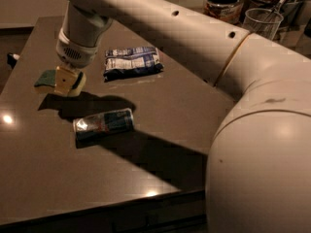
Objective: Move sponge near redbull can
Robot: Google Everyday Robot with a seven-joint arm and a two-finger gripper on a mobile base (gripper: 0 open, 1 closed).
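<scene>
hand (66, 81) clamped on sponge (45, 76), held above counter (39, 178) so we carry it clear | can (103, 123) lies on its side nearby | next, we judge: lower beside can

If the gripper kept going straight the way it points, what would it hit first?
The gripper points down, holding the sponge, so the sponge would likely meet the dark table first, just beyond the lying redbull can. Depth is unclear, but the can seems off that line.
</scene>
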